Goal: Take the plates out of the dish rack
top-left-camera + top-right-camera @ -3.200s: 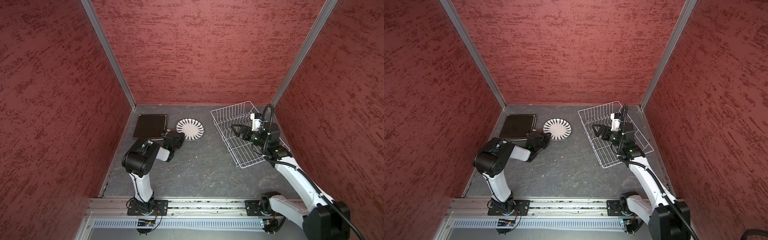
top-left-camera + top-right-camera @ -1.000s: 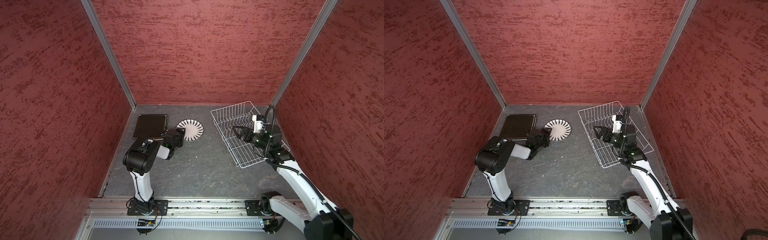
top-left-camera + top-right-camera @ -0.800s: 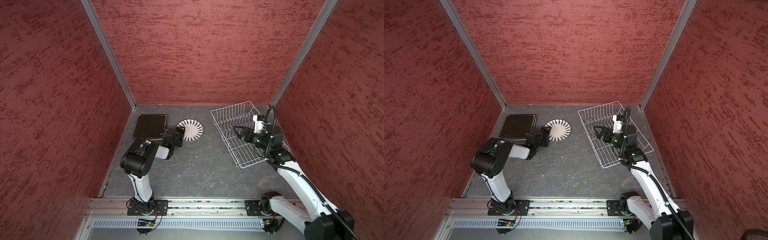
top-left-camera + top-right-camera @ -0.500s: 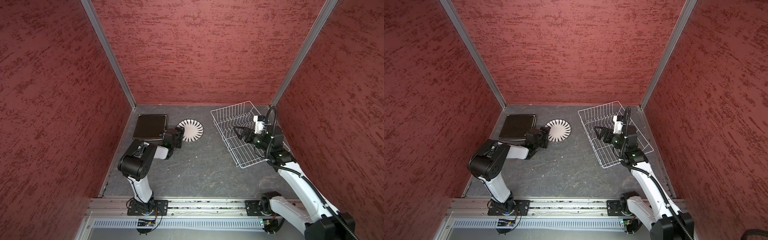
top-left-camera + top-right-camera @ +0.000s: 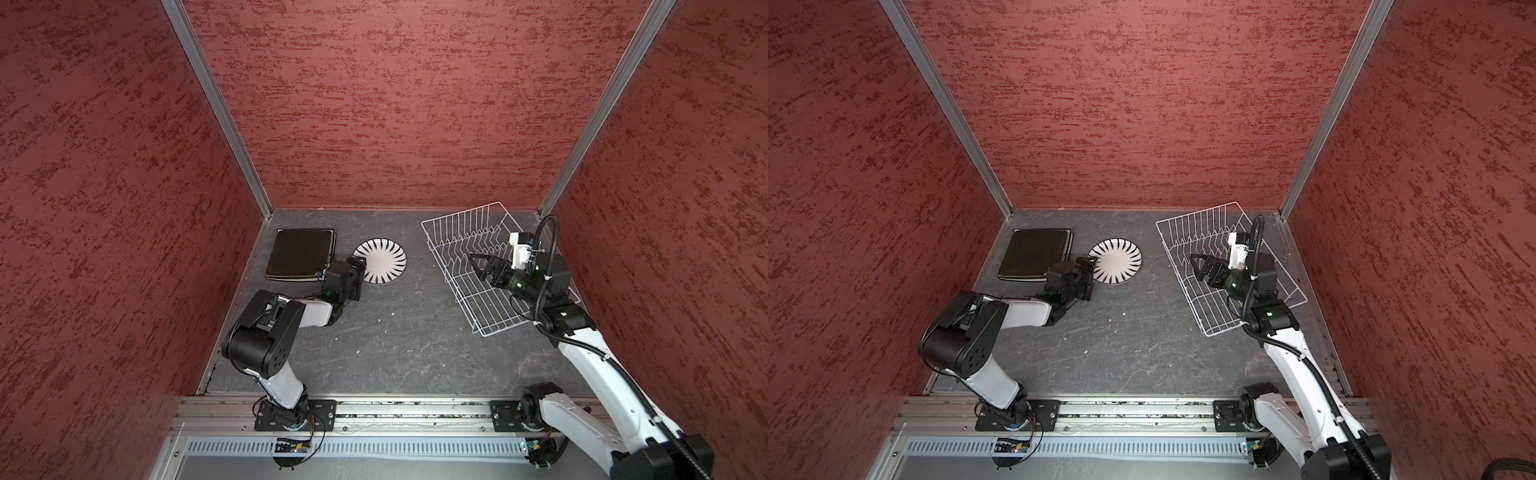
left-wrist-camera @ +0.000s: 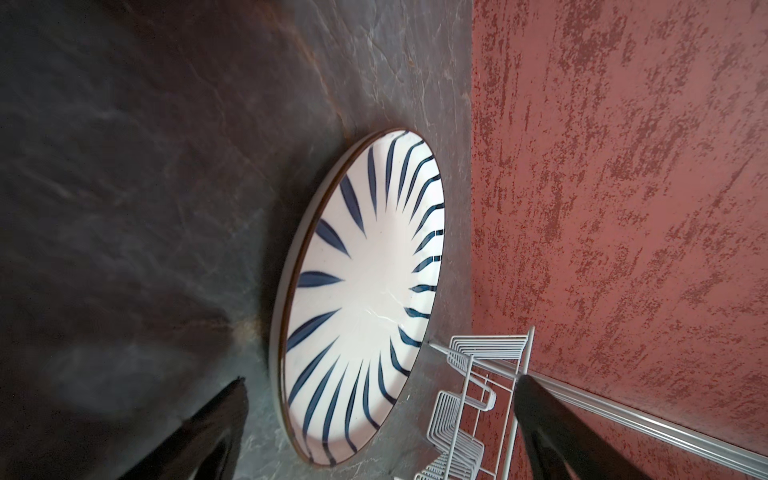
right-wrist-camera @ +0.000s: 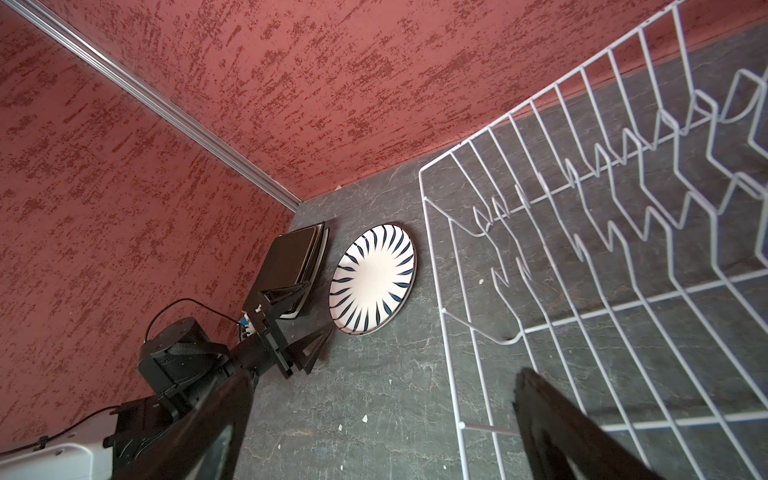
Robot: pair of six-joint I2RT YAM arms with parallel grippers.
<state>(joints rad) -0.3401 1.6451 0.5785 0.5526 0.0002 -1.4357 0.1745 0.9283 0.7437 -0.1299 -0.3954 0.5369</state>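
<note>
Plainly both gape empty: left jaws beside the round plate (image 5: pixel 380 261), right jaws above the dish rack (image 5: pixel 478 299).

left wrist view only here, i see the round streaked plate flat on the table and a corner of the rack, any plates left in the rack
observer: none, the dish rack holds no plates in both top views.
operator: where are the others
observer: a stack of square plates, black one on top, lies beside the round plate, toward the back left corner.
operator: right arm busy
observer: no, the right gripper hangs open over the rack, holding nothing.
</note>
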